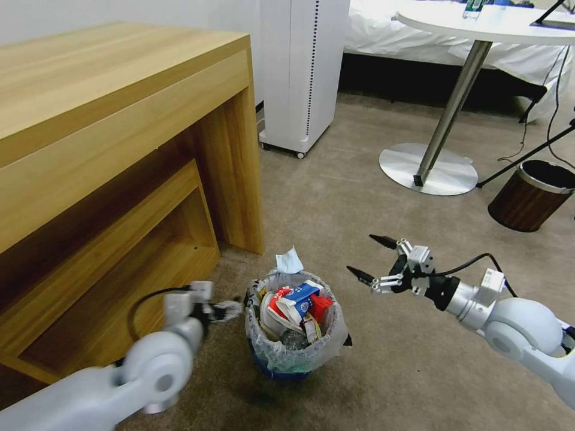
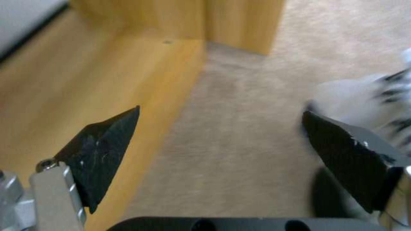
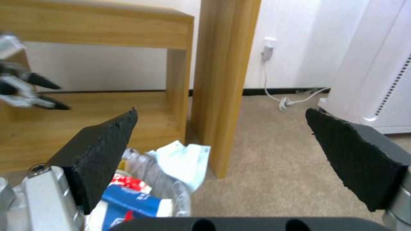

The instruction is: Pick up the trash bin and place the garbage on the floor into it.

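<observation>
A small trash bin (image 1: pixel 295 335), crammed with light garbage (image 1: pixel 296 305), stands on the beige floor (image 1: pixel 359 197) between two spread tools, left tool (image 1: pixel 230 309) and right tool (image 1: pixel 371 258); its slippery liner looks unreliable, so the firm rim seems the best hold.

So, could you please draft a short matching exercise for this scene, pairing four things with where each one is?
Things:
1. small round bag-lined trash bin
2. brown wood-grain bin
3. left gripper
4. right gripper

Places:
A. beside the round white table's metal foot
B. open, right of the small bin
C. on beige carpet, full of litter
D. open, between wooden desk and small bin

Pairs: 1-C, 2-A, 3-D, 4-B
</observation>
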`<state>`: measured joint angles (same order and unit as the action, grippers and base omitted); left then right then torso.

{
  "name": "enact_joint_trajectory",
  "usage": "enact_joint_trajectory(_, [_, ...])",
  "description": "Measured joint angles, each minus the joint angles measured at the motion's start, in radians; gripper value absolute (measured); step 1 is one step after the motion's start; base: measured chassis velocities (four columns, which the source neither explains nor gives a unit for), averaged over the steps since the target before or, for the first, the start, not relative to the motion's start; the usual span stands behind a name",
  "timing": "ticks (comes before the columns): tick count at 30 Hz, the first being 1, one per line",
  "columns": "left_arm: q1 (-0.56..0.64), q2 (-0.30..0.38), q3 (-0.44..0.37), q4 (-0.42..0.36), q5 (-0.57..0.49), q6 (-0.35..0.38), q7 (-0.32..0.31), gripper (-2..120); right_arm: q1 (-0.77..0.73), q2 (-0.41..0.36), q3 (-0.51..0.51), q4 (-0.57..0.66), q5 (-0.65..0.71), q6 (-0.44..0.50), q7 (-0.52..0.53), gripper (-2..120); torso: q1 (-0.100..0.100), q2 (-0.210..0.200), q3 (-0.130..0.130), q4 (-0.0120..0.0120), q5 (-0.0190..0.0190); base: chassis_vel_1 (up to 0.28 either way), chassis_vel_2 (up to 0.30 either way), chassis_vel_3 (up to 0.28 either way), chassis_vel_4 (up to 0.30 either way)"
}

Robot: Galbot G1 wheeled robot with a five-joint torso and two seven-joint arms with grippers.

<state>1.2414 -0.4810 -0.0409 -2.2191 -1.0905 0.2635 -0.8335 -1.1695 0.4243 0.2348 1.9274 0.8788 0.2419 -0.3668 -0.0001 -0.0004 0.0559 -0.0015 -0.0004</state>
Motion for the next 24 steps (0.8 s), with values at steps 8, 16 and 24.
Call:
enact_joint_trajectory(8, [0.329,-0.073,-0.398,-0.088,0.273,-0.019,0.034,100,-0.033,0.099,0.155,0.034,-0.02,-0.096,0.254,100,0.0,0.0,0.0,-0.0004,0.0,0.0,0.0,0.0,0.0])
enact_joint_trajectory(16, [0.641,-0.242,-0.732,-0.18,0.549,-0.047,0.106,100,-0.177,0.217,0.452,0.04,-0.109,-0.294,0.615,100,0.0,0.0,0.0,-0.0004,0.0005,0.0,0.0,0.0,0.0])
enact_joint_trajectory(24, [0.681,-0.525,-0.793,-0.186,0.792,-0.169,0.176,100,-0.348,0.41,0.658,0.064,-0.24,-0.198,0.6,100,0.0,0.0,0.0,-0.0008,0.0007,0.0,0.0,0.0,0.0])
